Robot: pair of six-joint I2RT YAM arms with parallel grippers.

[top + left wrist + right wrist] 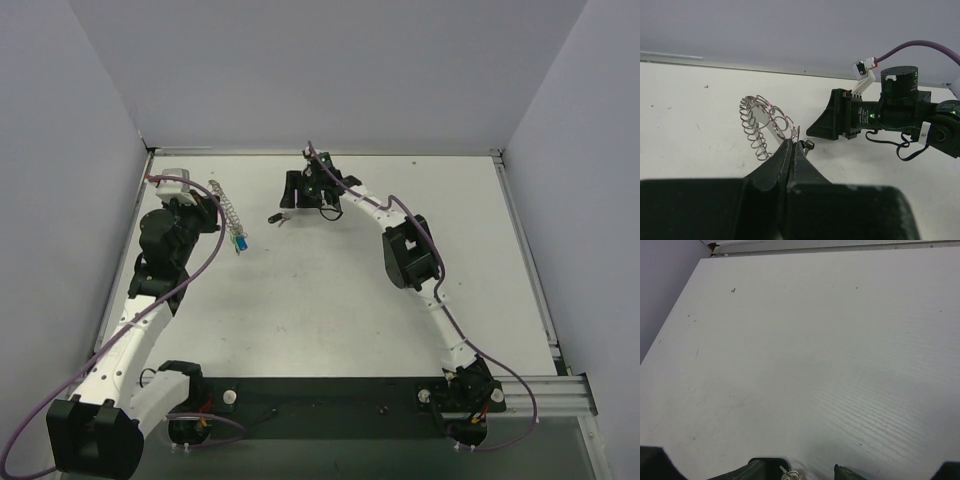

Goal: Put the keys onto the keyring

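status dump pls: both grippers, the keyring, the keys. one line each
Left gripper: shut on keyring.
Keyring: gripped at its rim, standing tilted.
Coloured keys: at the ring's near end; threaded or not, cannot tell.
Dark key: loose on the table, off the ring, beside the right gripper.
Right gripper: open, low over the table.

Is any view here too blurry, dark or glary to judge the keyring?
Top external: evenly lit, soft shadows, keyring tiny. Left wrist: keyring sharp, left end effector dark, underexposed. Right wrist: table softly shaded, no glare, keyring not visible.
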